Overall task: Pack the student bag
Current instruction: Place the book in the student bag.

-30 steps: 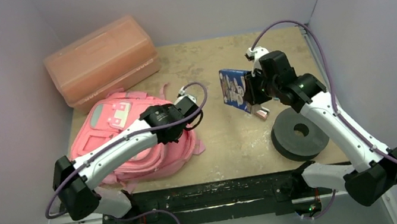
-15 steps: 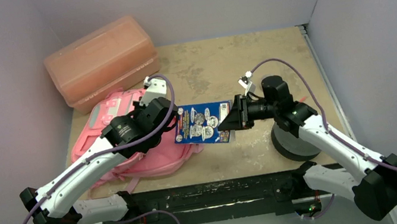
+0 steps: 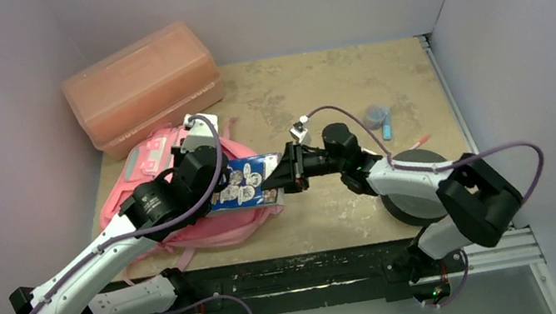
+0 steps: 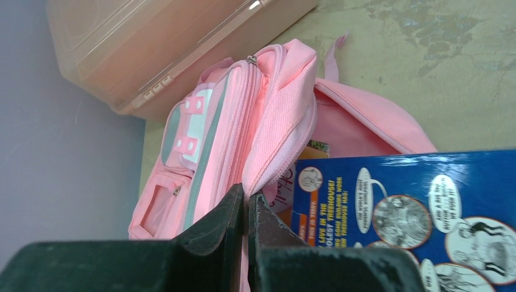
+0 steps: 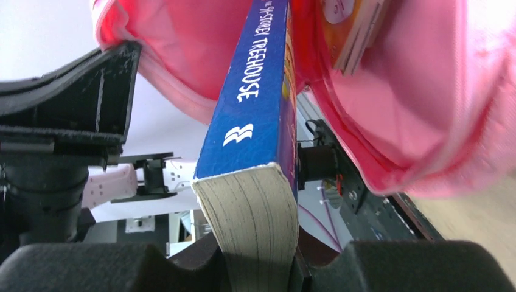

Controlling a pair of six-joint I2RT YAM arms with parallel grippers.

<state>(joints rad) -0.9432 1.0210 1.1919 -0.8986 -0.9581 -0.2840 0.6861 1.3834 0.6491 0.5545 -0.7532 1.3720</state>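
The student bag (image 3: 142,160) lies at the left of the worktop (image 3: 307,93), just near of the orange box (image 3: 141,82). Its zip edge is pinched by the closed left hand (image 4: 246,204) so the mouth is kept agape, while a blue book (image 3: 241,184), gripped by the right hand (image 3: 284,174), is presented at the opening

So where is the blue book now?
In the top view the blue book lies left of centre, held by the right tool, its other end inside the mouth of the pink backpack.
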